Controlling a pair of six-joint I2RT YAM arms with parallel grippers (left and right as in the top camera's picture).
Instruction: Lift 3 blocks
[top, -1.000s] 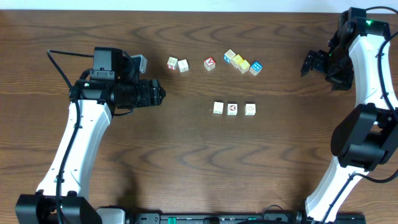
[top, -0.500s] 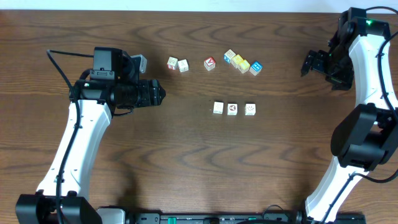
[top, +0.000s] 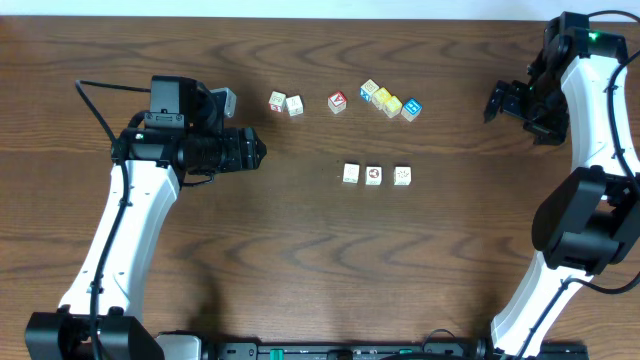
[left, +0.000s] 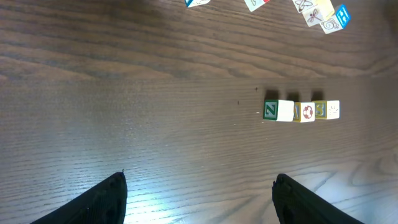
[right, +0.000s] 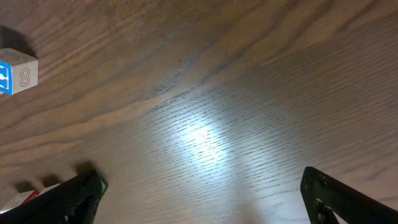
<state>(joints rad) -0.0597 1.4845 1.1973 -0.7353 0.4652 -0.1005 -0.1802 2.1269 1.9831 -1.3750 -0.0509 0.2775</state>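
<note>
overhead: blocks (top: 374, 174) in a row

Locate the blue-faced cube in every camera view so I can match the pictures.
Overhead: the blue-faced cube sits above and right of centre.
Left wrist: the cube is near the top right corner.
Right wrist: the cube is at the left edge, cut off by the frame.
Shared landmark: the row of three cream blocks, below the cube in the overhead and left wrist views.

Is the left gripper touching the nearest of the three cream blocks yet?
Apart. The overhead view shows a stretch of bare table between the left gripper and the nearest block.
</note>
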